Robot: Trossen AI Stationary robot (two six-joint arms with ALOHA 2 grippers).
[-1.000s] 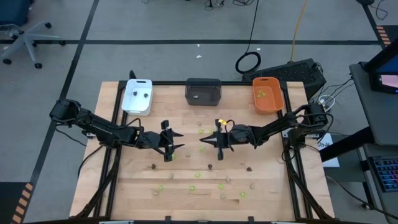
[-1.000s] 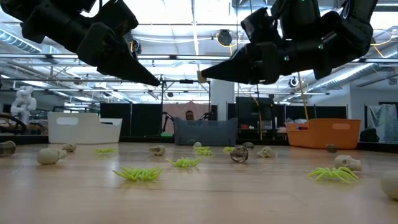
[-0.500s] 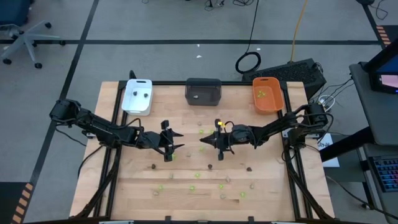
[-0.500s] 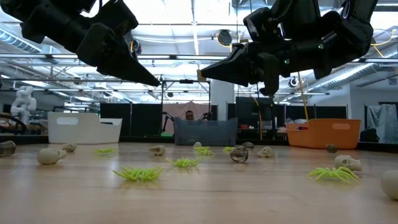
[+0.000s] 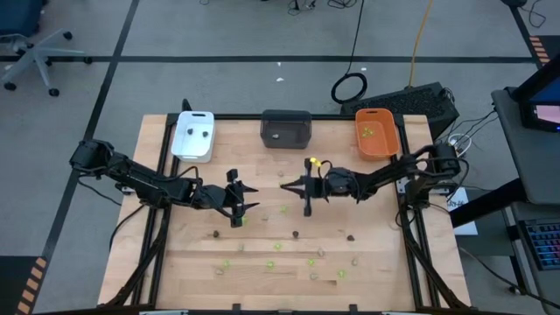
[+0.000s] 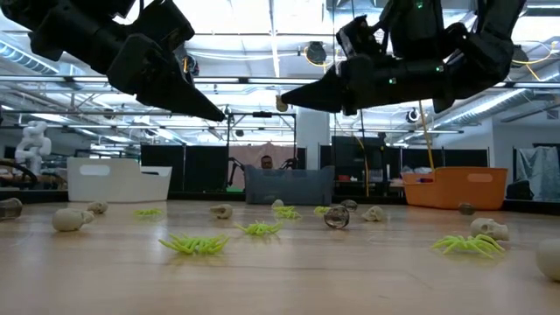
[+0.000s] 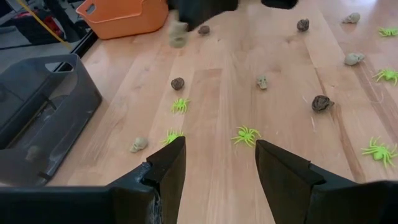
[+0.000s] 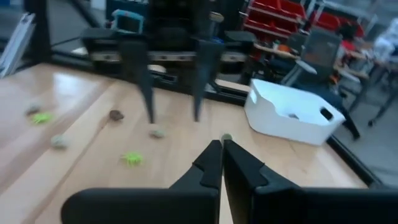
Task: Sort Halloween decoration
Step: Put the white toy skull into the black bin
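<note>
Left hand (image 5: 241, 201) parted, empty, above the tabletop (image 5: 385, 262); right hand (image 5: 286, 185) clenched on a small skull. Halloween decoration (image 7: 247, 134) scattered below — tiny pieces risk slipping a misaligned pinch.

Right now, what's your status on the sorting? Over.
Left gripper open, empty, above mid-table. Right gripper shut, a small skull at its fingertips, raised near centre. Decoration pieces scattered on the table; some already in the trays. Nothing blocking.
</note>
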